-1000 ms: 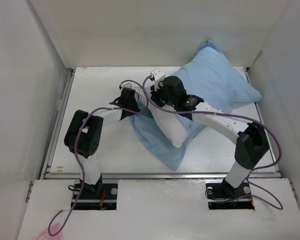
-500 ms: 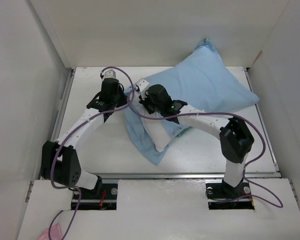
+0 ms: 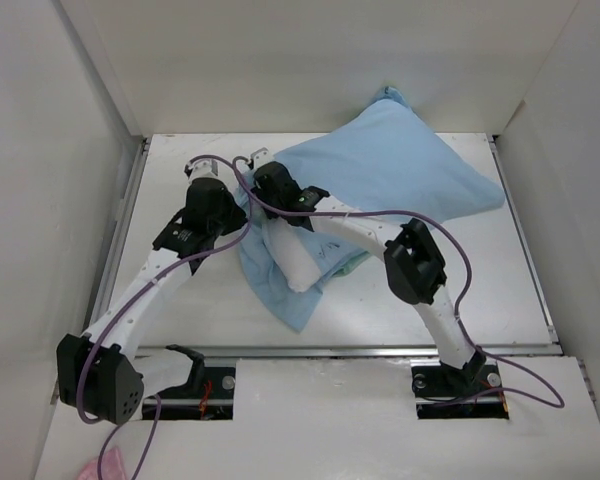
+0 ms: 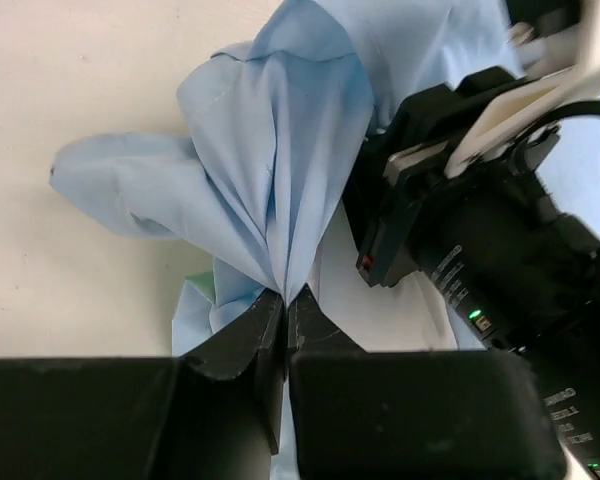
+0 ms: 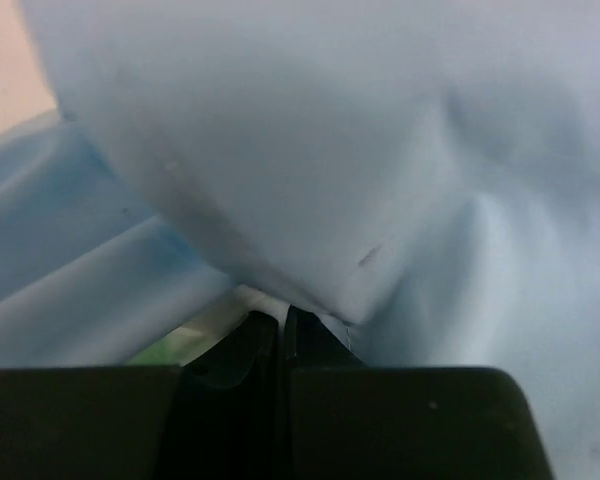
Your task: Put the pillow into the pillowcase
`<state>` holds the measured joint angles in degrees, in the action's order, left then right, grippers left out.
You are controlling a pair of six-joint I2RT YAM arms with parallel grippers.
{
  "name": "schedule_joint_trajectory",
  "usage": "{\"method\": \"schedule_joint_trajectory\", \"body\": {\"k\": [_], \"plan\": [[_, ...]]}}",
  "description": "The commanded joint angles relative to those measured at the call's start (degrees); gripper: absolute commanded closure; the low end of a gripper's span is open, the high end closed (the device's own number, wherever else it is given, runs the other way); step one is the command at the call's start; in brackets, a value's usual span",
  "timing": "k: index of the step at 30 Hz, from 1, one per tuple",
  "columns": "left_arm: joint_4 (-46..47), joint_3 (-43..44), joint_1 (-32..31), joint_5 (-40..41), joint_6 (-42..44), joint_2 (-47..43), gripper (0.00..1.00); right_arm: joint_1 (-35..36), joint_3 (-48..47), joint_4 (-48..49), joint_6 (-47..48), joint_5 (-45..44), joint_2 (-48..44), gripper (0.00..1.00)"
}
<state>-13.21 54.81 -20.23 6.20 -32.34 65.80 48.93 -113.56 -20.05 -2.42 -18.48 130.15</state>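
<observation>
The light blue pillowcase (image 3: 390, 170) lies puffed at the back right, with the white pillow (image 3: 292, 262) mostly inside it. The pillow's near end sticks out of the opening over a loose blue flap. My left gripper (image 3: 238, 200) is shut on a gathered fold of the pillowcase (image 4: 280, 180) at the opening's left side; the white pillow (image 4: 400, 320) shows beside it. My right gripper (image 3: 263, 198) sits just to the right, shut on the pillowcase edge (image 5: 360, 180). A mint-green sliver of the lining (image 5: 165, 350) shows below it.
White enclosure walls stand close on the left, back and right of the table (image 3: 180, 300). The right arm's elbow (image 3: 415, 262) reaches across the middle. The right wrist body (image 4: 480, 240) crowds the left gripper. Purple cables loop over both arms.
Both grippers have moved left with the pillowcase opening. The stuffed pillowcase has shifted left, and less of the white pillow sticks out.
</observation>
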Motion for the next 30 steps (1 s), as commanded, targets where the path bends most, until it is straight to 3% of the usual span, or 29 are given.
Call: {"method": "schedule_joint_trajectory", "body": {"k": [1,6,10,14,17,19,20,21,23,24,26,27,30], "plan": [[7.15,1.11,-0.07,-0.82,0.96,-8.14,1.00,-2.96,2.28,-9.32,-10.13,-8.50,3.99,1.00],[7.76,-3.82,-0.07,-6.81,-1.76,-8.67,1.00,-5.68,5.98,5.61,-31.18,-8.41,-5.07,1.00],[7.15,-8.30,-0.07,-8.03,-2.29,-8.15,1.00,-8.05,10.80,19.14,-40.27,-5.78,-11.92,1.00],[10.92,-11.38,-0.07,-10.15,-2.82,-7.44,1.00,-8.06,16.60,35.92,-42.32,-7.45,-15.36,1.00],[13.30,-10.86,-0.07,-11.73,-2.30,-6.21,1.00,-8.58,19.51,46.66,-41.71,-1.58,-15.36,0.89],[14.44,-9.20,-0.07,-11.21,-1.76,-4.73,1.00,-8.58,21.88,53.76,-38.47,7.72,-14.31,0.66],[14.44,-8.41,-0.07,-9.29,-1.76,-4.02,0.91,-8.58,22.50,55.11,-34.10,11.32,-14.31,0.57],[13.83,-7.36,-0.07,-7.97,-1.07,-3.23,0.74,-8.58,23.03,55.82,-30.67,19.54,-14.31,0.34],[9.89,-2.88,-0.07,-2.37,-1.06,-0.33,0.40,-8.58,25.65,53.73,-24.78,22.59,-18.24,0.20],[8.22,-1.12,-0.07,-1.11,-1.06,0.64,0.01,-8.58,27.06,52.76,-22.39,24.87,-20.09,0.16],[4.27,2.75,1.06,-0.31,-1.06,2.05,0.01,-8.58,30.23,47.87,-17.13,29.26,-26.13,0.05],[3.64,2.76,1.07,0.48,-1.06,2.05,0.01,-8.58,30.24,44.17,-9.96,30.33,-28.17,0.00],[3.11,1.19,1.59,2.07,-3.34,-1.37,0.01,-8.58,29.09,27.87,-0.53,27.80,-34.41,0.00]]}}
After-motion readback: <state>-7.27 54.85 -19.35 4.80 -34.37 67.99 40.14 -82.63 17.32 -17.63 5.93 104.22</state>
